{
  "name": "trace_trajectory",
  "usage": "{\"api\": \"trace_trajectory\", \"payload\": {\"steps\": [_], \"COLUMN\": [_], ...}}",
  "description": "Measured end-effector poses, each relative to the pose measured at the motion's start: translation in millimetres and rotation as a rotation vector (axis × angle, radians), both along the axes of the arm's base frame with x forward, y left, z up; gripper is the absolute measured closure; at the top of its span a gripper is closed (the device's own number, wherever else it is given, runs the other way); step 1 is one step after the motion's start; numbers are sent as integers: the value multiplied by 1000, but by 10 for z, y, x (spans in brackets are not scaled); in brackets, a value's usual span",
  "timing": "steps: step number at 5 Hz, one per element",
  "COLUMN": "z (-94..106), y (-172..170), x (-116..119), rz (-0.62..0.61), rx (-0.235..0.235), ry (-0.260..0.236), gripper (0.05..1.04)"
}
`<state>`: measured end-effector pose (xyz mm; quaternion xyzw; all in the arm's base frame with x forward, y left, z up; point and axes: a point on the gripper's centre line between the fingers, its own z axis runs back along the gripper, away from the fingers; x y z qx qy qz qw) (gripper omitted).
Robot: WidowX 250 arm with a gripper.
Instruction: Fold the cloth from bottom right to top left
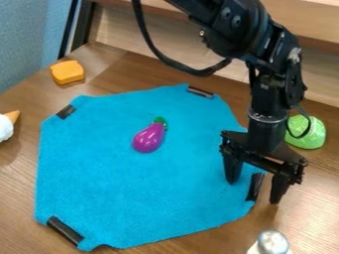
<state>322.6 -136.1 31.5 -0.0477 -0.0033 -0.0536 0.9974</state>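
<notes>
The blue cloth (119,188) lies with its right edge beneath the pincer (254,192), whose fingers stand apart.

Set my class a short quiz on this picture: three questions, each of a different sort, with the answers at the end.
1. True or false: the eggplant lies off the blue cloth.
2. Which of these is at the left edge of the picture?
A) shaker
B) ice cream cone
C) green toy
3. Fill in the gap: the open gripper hangs over the cloth's right side, and ___ black strips show around the cloth's edges.

Key: 1. False; 2. B; 3. four
</notes>
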Motion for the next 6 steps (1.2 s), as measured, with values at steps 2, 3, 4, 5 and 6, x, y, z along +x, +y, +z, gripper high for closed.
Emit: {"api": "trace_trajectory", "payload": {"steps": [2,3,4,5,6], "z": [-57,-57,-45,74,403], "y": [14,11,3,-16,84], "x": [25,23,14,-9,69], "rz": [28,29,19,-20,-42], "rx": [23,24,20,2,-28], "ry": [-14,-14,-7,-13,-61], "gripper": [716,906,997,1019,1021]}}
